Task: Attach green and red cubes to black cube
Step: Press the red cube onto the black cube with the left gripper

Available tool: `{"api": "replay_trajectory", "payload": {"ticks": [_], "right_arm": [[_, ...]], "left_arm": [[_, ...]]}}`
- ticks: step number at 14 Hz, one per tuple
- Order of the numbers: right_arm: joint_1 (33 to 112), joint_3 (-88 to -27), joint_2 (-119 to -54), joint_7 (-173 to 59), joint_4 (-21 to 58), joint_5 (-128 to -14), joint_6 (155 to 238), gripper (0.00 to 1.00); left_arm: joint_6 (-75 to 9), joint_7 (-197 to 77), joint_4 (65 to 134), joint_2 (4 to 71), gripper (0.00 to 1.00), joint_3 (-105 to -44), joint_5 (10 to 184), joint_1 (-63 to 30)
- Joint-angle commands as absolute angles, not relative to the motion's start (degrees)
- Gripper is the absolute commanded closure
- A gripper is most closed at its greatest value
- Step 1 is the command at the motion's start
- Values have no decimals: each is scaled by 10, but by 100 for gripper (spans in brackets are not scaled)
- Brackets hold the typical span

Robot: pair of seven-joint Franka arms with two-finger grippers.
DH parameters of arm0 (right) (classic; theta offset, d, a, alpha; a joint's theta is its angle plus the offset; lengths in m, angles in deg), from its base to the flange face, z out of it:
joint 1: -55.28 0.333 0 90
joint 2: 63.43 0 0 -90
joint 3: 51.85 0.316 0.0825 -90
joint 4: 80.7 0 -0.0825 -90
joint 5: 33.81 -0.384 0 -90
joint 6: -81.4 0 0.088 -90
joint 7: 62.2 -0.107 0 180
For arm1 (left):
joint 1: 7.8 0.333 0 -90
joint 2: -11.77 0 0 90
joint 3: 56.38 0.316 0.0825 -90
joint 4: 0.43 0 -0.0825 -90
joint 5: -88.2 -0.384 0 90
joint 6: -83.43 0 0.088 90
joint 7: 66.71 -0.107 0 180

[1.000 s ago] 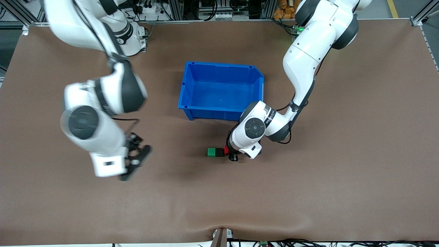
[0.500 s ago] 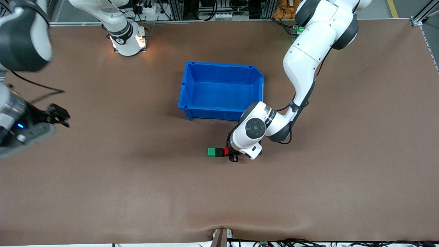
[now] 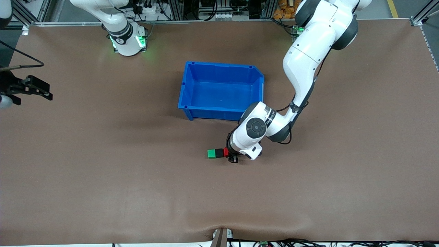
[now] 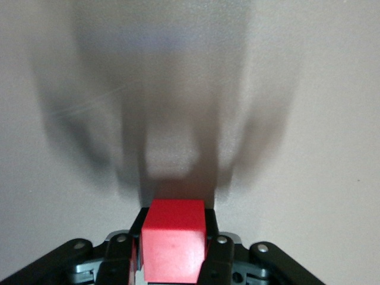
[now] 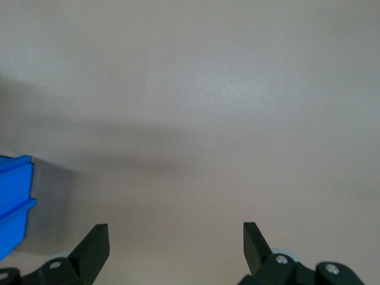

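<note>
The green cube (image 3: 211, 153), the black cube (image 3: 219, 153) and the red cube (image 3: 226, 151) form one short touching row, nearer to the front camera than the blue bin (image 3: 192, 85). The black cube is in the middle. My left gripper (image 3: 229, 155) is shut on the red cube (image 4: 174, 237), low at the table. The left wrist view shows only the red cube between the fingers (image 4: 217, 249); the other two cubes are hidden there. My right gripper (image 3: 36, 90) is open and empty, up over the right arm's end of the table; its jaws stand wide apart around nothing in the right wrist view (image 5: 175, 234).
The blue bin is empty and stands mid-table, close to the left arm's elbow. One corner of it shows in the right wrist view (image 5: 15, 202). Brown table mat lies all around the cube row.
My right arm has swung away from the middle of the table to its own end and risen. The left gripper and the cube row have shifted only slightly.
</note>
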State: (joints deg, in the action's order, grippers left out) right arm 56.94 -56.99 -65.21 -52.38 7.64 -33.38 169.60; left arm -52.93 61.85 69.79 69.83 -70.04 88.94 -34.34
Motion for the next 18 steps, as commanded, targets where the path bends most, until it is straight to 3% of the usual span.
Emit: {"api": "replay_trajectory", "payload": {"ticks": [1, 2, 4, 5, 8, 13, 18], "right_arm": [[563, -569, -597, -610, 135, -344, 1683, 0], [563, -569, -592, -631, 135, -344, 1675, 0], [560, -571, -589, -632, 134, -344, 1671, 0], [560, -571, -589, -633, 132, -346, 1671, 0], [557, -571, -590, -631, 131, -364, 1671, 0], [556, -567, -589, -632, 127, -366, 1666, 0], [556, -568, -588, -631, 127, -366, 1660, 0]], "left_arm": [[-541, 624, 681, 713, 100, -692, 897, -350], [-541, 625, 682, 714, 100, -692, 898, -350], [-540, 625, 686, 711, 24, -692, 891, -359], [-540, 624, 688, 707, 0, -691, 890, -364], [-527, 624, 688, 677, 0, -691, 876, -364], [-385, 613, 687, 582, 0, -693, 834, -354], [-235, 405, 688, 441, 0, -693, 835, -315]]}}
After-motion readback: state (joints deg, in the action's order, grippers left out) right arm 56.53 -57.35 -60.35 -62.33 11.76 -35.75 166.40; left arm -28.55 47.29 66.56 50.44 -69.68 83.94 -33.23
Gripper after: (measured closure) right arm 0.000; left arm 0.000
